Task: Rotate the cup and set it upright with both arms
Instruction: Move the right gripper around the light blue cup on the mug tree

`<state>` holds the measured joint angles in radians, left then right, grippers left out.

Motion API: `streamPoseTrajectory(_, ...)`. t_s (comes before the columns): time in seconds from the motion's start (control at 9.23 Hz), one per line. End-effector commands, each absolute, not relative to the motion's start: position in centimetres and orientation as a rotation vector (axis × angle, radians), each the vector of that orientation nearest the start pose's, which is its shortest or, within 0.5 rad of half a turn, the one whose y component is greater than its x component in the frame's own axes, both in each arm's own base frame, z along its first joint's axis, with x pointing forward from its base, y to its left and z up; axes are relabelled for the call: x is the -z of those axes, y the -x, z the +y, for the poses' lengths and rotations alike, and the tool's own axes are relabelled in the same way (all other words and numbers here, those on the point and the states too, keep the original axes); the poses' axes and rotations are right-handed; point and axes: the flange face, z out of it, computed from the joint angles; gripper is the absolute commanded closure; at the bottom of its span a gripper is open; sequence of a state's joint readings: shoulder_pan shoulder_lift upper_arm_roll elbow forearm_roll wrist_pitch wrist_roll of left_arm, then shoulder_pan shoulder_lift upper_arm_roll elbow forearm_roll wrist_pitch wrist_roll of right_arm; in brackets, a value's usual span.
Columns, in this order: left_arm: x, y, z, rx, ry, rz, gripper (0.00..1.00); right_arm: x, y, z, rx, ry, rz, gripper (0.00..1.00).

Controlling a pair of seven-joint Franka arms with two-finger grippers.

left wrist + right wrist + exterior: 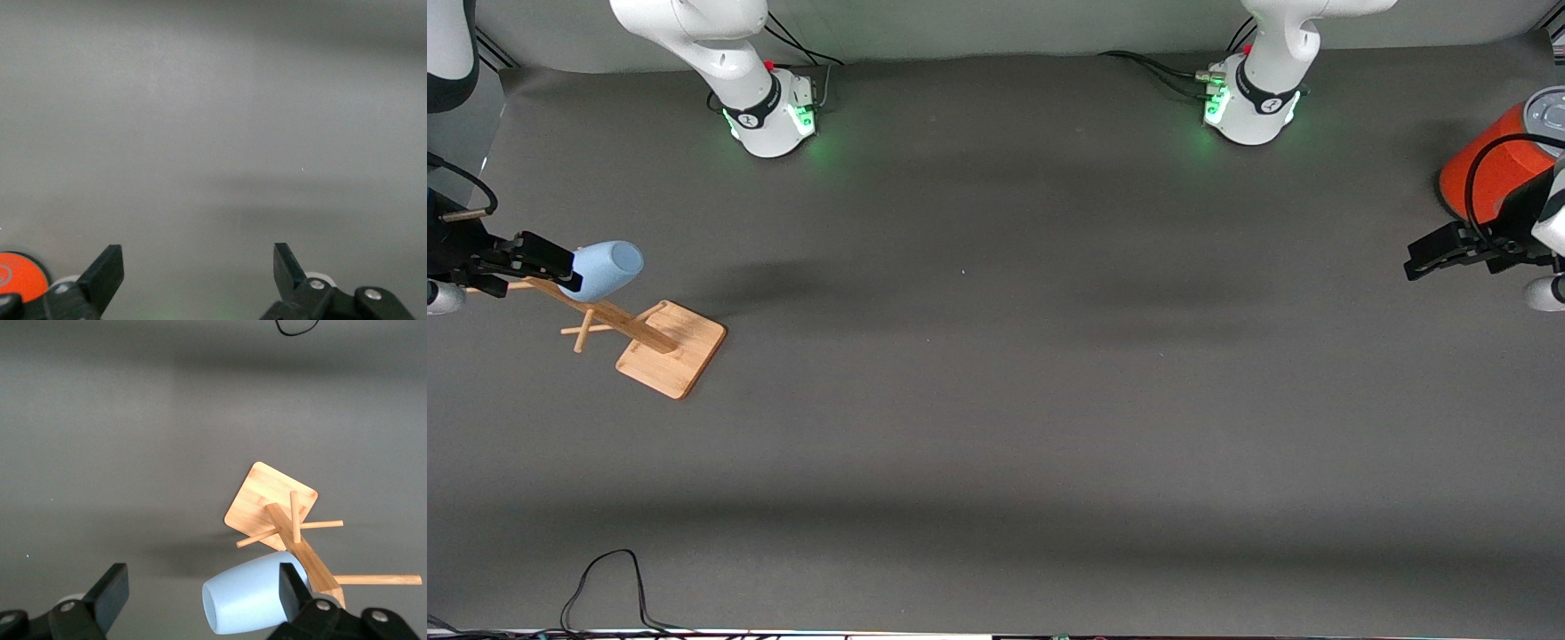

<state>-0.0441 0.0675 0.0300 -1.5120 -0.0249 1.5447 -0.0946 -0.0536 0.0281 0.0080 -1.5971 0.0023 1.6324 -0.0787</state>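
The light-blue cup (605, 268) lies on its side up on a wooden peg rack (671, 347) at the right arm's end of the table. Its base points toward the table's middle. In the right wrist view the cup (250, 603) sits against the rack's post (307, 553); what carries it is hidden. My right gripper (538, 262) is open, with the cup's open end beside one finger (293, 590) and partly between the jaws (200, 583). My left gripper (1427, 258) is open and empty over bare mat at the left arm's end (199, 263).
A big orange can with a grey lid (1489, 164) stands close by the left gripper and shows in the left wrist view (20, 273). A black cable (605, 578) loops at the table edge nearest the front camera.
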Motion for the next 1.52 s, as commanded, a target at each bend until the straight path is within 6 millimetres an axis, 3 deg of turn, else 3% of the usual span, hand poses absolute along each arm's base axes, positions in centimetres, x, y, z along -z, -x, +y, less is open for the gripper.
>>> streamPoseTrajectory(0.0, -62.0, -57.0, -1.1, -0.029, 3.160, -0.140, 0.00, -60.6, -56.7, -2.7, 0.010, 3.135, -0.038, 0.00)
streamPoseTrajectory(0.22, -61.9, -57.0, -1.2, -0.031, 3.160, -0.135, 0.00, -60.7, -56.5, -2.8, 0.005, 3.134, -0.002, 0.00)
streamPoseTrajectory(0.33, -61.5, -57.2, -1.2, -0.026, 3.160, -0.136, 0.00, -61.0, -55.9, -2.9, -0.039, 3.116, 0.100, 0.00)
streamPoseTrajectory(0.54, -61.4, -57.1, -1.1, -0.045, 3.158, -0.135, 0.00, -60.9, -54.1, -6.3, -0.150, 2.922, 0.632, 0.00)
streamPoseTrajectory(0.87, -61.4, -57.1, -0.8, -0.050, 3.158, -0.135, 0.00, -58.4, -53.4, -9.2, -0.290, 2.633, 1.302, 0.00)
streamPoseTrajectory(0.98, -61.5, -57.0, -0.7, -0.052, 3.158, -0.138, 0.00, -56.5, -52.8, -11.4, -0.337, 2.531, 1.458, 0.00)
streamPoseTrajectory(1.19, -61.7, -57.0, -0.7, -0.048, 3.158, -0.135, 0.00, -53.4, -51.0, -15.5, -0.388, 2.376, 1.592, 0.00)
streamPoseTrajectory(1.41, -61.7, -56.8, -0.8, -0.057, 3.158, -0.133, 0.00, -50.6, -49.2, -17.2, -0.404, 2.269, 1.671, 0.00)
